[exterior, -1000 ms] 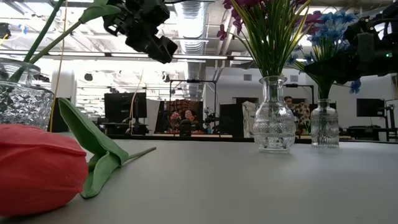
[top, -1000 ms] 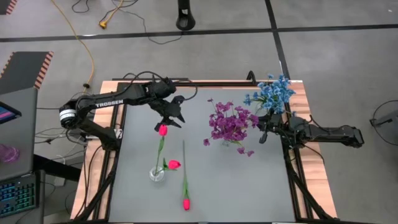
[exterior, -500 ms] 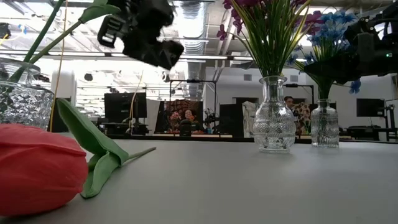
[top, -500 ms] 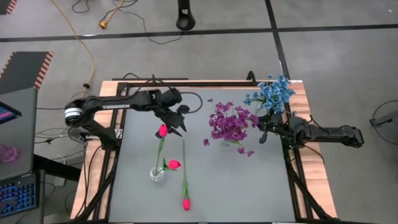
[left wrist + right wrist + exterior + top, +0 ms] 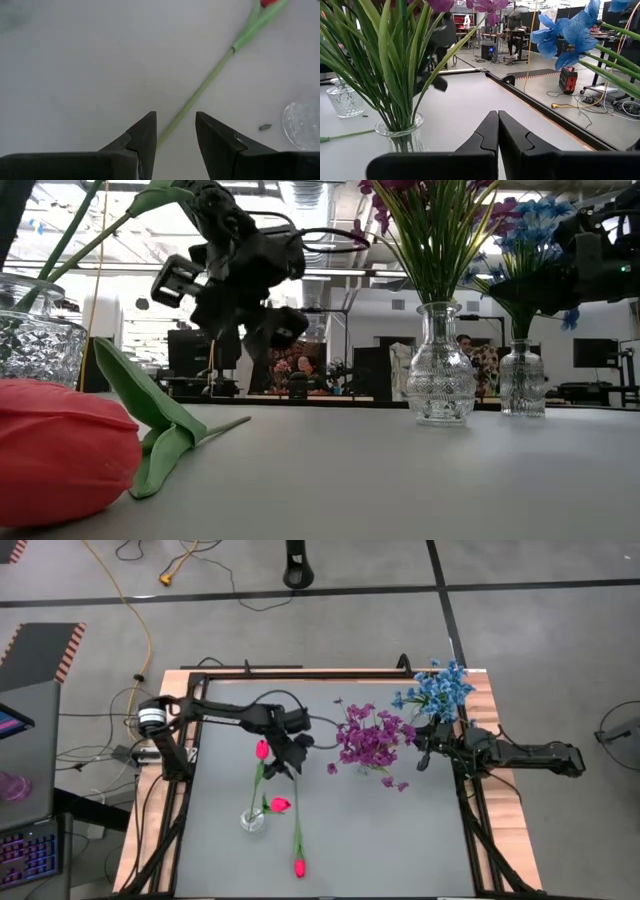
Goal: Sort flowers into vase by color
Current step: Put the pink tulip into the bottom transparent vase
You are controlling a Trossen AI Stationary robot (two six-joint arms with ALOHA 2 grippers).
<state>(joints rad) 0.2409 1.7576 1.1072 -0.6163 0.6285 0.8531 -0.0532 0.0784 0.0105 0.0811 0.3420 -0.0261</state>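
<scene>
A pink-red tulip [image 5: 297,840] lies flat on the grey table, bud [image 5: 299,867] toward the near edge; its bud [image 5: 60,450] fills the low view's left. My left gripper [image 5: 285,762] hovers open above the stem's far end [image 5: 197,94], which shows just ahead of the gap between its fingers [image 5: 176,127]. A clear glass vase [image 5: 252,820] holds two more tulips [image 5: 262,749]. Purple flowers [image 5: 370,738] and blue flowers [image 5: 440,690] stand in their own glass vases. My right gripper [image 5: 420,755] waits shut beside the purple vase [image 5: 400,136].
The tulip vase [image 5: 302,125] stands close to the left gripper, toward the near-left. The purple vase [image 5: 440,370] and blue vase [image 5: 522,380] stand at the far right. The table's raised frame [image 5: 300,670] runs along the far edge. Bare grey table [image 5: 390,840] lies at the near right.
My left gripper has swung toward the table's near edge, past the tall tulip in the vase, and come down over the far end of the lying tulip's stem. The flowers and vases have stayed where they were.
</scene>
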